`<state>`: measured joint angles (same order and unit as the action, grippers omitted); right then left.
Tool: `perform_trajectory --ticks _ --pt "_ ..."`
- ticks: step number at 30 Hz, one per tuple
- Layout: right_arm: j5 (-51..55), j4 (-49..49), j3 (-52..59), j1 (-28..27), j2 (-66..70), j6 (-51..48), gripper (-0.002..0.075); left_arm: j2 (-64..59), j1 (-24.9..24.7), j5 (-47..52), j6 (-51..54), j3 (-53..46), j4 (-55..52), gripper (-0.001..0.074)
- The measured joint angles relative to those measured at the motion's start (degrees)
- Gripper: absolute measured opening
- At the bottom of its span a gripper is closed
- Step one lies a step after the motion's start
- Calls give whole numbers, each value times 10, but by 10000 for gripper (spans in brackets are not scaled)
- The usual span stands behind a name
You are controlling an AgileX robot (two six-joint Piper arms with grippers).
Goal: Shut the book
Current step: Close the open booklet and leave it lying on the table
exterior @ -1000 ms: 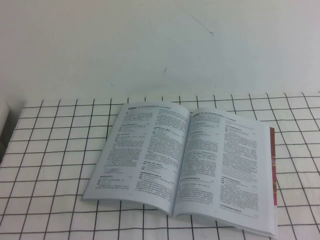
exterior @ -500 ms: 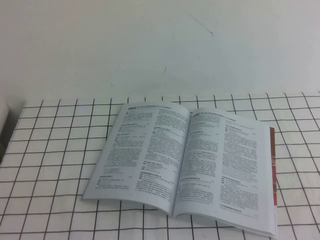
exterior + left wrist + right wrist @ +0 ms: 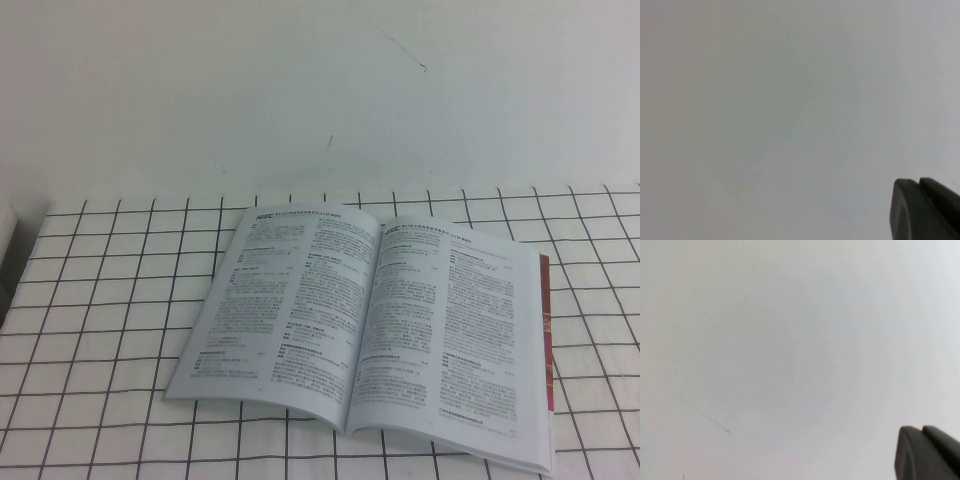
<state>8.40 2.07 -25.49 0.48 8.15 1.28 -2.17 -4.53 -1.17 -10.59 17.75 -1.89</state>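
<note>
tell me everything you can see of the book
The book is a thin paperback lying open, pages up, on the checked cloth, right of centre and slightly turned. Both white pages carry dense black print in columns and dip at the gutter. A red cover edge shows along its right side. Nothing else touches it: the left gripper and right gripper show only in their wrist views, facing blank white.

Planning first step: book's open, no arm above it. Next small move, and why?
Probably lower the right gripper toward the right edge of the book: it lies open, and both that and the left gripper face only bare wall.
</note>
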Motion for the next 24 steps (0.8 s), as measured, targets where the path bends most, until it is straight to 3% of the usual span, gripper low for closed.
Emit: perform_trajectory --ticks 5,10,15,18,24 --pt "61 36 -49 0 100 -13 -3 -86 0 50 6 48 -3 -3" --pt "149 97 -78 0 215 -115 -3 -185 0 93 6 79 0 -3" --pt "235 215 -133 0 366 -301 -3 -286 0 119 7 98 4 -3" --pt "253 302 -169 0 452 -432 -3 -352 -7 183 19 126 29 -3" --pt "253 481 -229 0 607 -619 -3 -482 -48 281 144 182 179 -3"
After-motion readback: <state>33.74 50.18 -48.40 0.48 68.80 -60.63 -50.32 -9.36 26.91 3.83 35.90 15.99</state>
